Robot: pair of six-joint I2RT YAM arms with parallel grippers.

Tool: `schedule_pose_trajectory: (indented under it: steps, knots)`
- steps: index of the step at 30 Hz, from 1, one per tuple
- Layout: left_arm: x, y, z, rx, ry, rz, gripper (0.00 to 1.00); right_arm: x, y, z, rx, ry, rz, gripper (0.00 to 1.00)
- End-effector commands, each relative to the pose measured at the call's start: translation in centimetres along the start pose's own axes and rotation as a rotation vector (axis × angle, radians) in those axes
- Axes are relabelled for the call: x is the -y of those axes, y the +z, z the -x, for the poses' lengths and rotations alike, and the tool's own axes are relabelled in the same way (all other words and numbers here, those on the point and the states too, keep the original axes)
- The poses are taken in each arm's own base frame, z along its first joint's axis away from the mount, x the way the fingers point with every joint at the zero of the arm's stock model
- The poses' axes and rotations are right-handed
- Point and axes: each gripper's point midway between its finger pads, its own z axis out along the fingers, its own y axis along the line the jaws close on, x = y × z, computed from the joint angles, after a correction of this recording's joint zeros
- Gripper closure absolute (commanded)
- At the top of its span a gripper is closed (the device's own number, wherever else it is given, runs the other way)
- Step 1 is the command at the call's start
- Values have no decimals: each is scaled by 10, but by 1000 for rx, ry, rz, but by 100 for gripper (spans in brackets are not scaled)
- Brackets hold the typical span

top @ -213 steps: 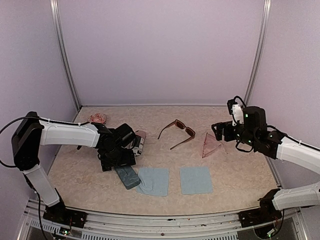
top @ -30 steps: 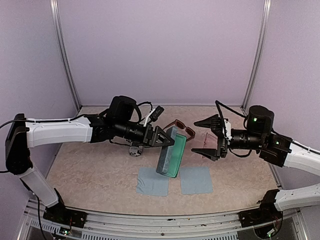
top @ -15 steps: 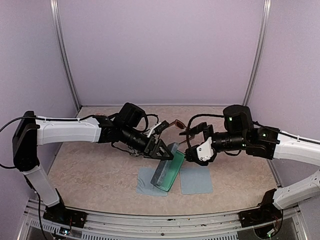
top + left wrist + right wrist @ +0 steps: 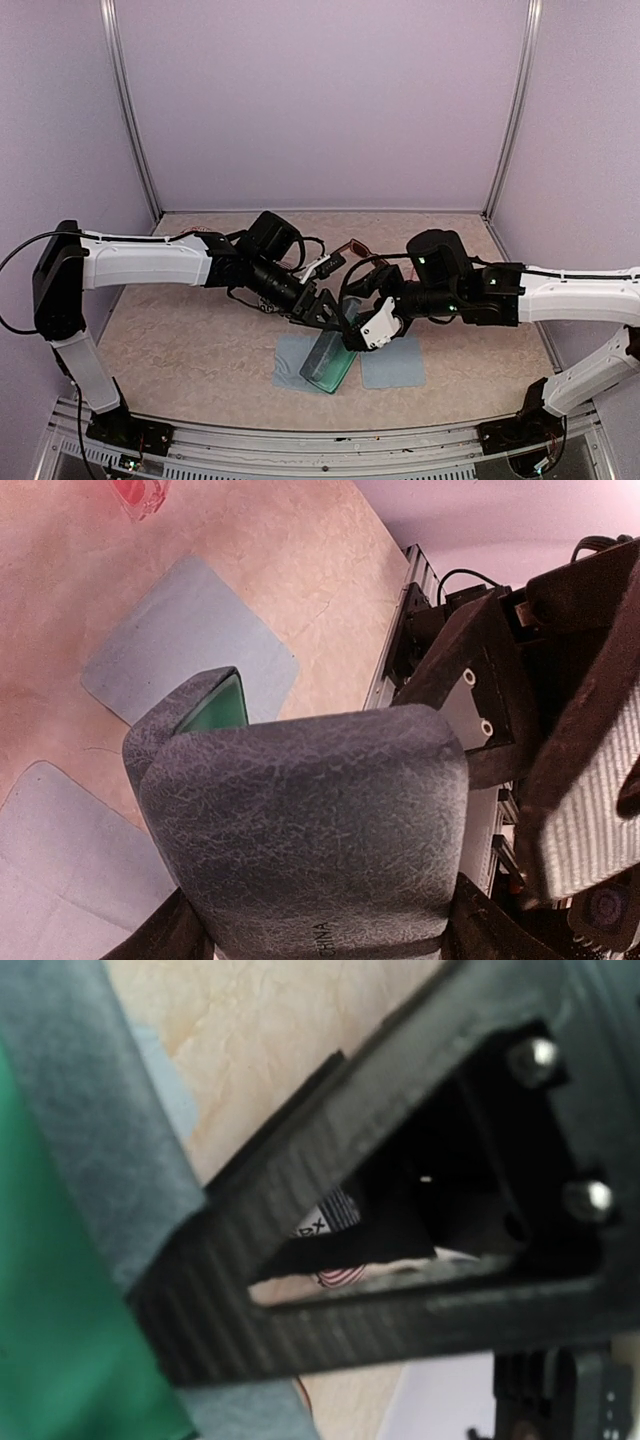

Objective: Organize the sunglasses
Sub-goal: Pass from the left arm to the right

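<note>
**Asker:** What has your left claw [image 4: 326,310] got?

**Me:** The blue-grey case [image 4: 328,364]. My jaws are clamped on its two sides, and they stand fairly wide because the case is broad. Its lid is open and the green lining [image 4: 220,705] shows. I hold it tilted, with its lower end over the left of two blue cloths [image 4: 290,356] near the middle of the bench's [image 4: 170,340] near edge. I cannot tell whether that end touches the cloth.

**Asker:** And the right claw [image 4: 372,322]?

**Me:** It is up against the case's upper end, right beside my left claw. From my left wrist I see its fingers [image 4: 470,695] standing apart just behind the case's corner. I cannot tell whether they have hold of the rim or only sit against it. My right wrist camera is too close to help: it shows mostly green lining, grey shell and the black frame of my other claw.

**Asker:** Where are the sunglasses?

**Me:** The dark reddish-brown pair [image 4: 352,246] lies on the bench behind my two claws, towards the middle of the far edge, with neither claw touching it. Only part of it shows past my arms. I cannot pick out the pale-pink pair, because my right arm hides that stretch of the bench.
</note>
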Motion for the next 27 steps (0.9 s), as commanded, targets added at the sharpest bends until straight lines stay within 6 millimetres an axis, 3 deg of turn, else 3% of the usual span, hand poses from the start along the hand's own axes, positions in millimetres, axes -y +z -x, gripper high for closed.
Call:
schedule_pose_trajectory:
  steps: [1,14,21,27]
  knots:
    - [15,0,6,-4,44,-42,100,17,3,2,-24,-32,-47,43]
    - [17,2,1,-23,76,-43,100,17,7,4,-21,-26,-33,72]
    - [17,1,4,-16,80,-36,100,17,5,5,-17,-17,-35,100]
    - [15,-4,11,15,83,-7,100,16,4,3,-22,5,-39,100]
